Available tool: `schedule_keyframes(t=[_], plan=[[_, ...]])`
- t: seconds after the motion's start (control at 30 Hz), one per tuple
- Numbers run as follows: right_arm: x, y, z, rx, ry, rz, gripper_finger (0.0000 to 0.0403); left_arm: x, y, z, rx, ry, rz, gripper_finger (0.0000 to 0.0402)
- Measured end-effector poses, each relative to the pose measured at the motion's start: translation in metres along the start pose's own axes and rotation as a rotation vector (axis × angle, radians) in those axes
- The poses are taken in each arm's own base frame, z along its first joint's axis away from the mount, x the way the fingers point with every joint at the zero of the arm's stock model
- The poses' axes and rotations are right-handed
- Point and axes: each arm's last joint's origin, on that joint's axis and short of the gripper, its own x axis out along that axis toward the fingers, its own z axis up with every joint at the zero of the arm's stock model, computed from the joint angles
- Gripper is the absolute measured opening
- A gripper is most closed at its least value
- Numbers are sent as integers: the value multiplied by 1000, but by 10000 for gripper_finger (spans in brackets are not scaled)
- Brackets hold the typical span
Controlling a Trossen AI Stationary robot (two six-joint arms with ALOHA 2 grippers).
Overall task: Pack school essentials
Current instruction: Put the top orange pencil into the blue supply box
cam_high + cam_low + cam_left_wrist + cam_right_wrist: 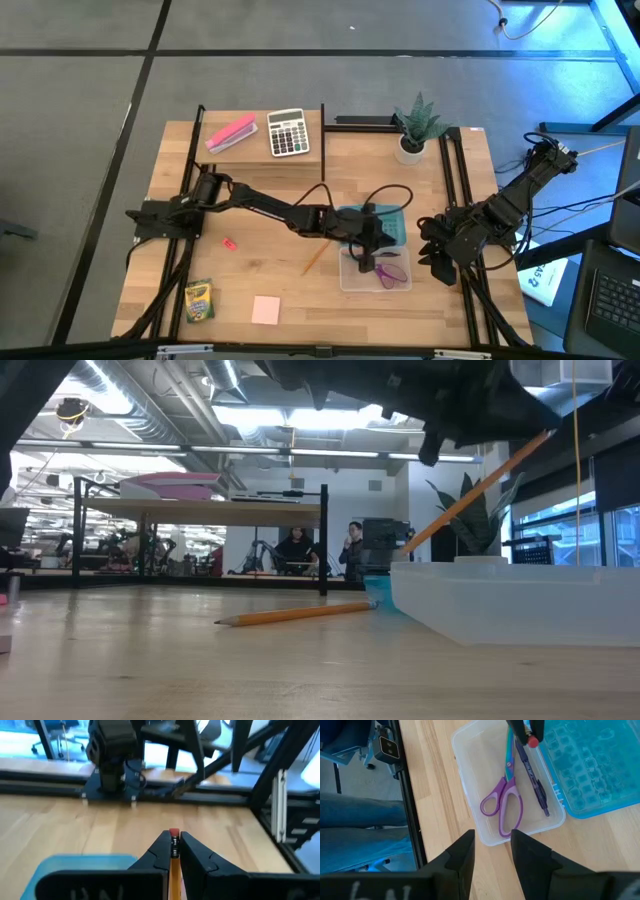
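My left gripper (364, 258) reaches over the clear plastic box (348, 281) and is shut on an orange pencil (478, 488). A second orange pencil (315, 258) lies flat on the table left of the box. Purple-handled scissors (502, 805) and a purple pen (532, 780) lie in the box. The red eraser-like piece (228, 243), the yellow-green crayon box (198, 300) and the pink notepad (266, 310) rest on the table near its near-left part. My right gripper (492, 847) hovers open by the box's right side. My left gripper pinches the orange pencil between its two fingers, just behind the metal band (174, 851) at the eraser end. The pencil lies along the fingers, and its red eraser (174, 832) sticks out past the fingertips. It is lifted clear and tilted above the box.
The box's blue lid (395, 225) lies open on its far side. A raised shelf at the far edge carries the grey-white calculator (288, 132) and the pink stapler-like block (232, 133). A potted plant (415, 128) stands far right. Black frame rails run along both table sides.
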Motion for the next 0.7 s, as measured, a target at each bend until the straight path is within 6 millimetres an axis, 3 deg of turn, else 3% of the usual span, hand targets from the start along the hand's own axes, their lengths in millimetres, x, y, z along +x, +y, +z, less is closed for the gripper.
schedule_keyframes(t=[0.17,0.37,0.7], plan=[[0,0,0,0,0,0,129,9,-4,-16,4,30,-10,18],[0,0,0,0,1,-2,129,10,-4,-17,1,33,-23,18],[0,0,0,-1,0,-3,129,7,-4,15,-32,-47,-51,17]])
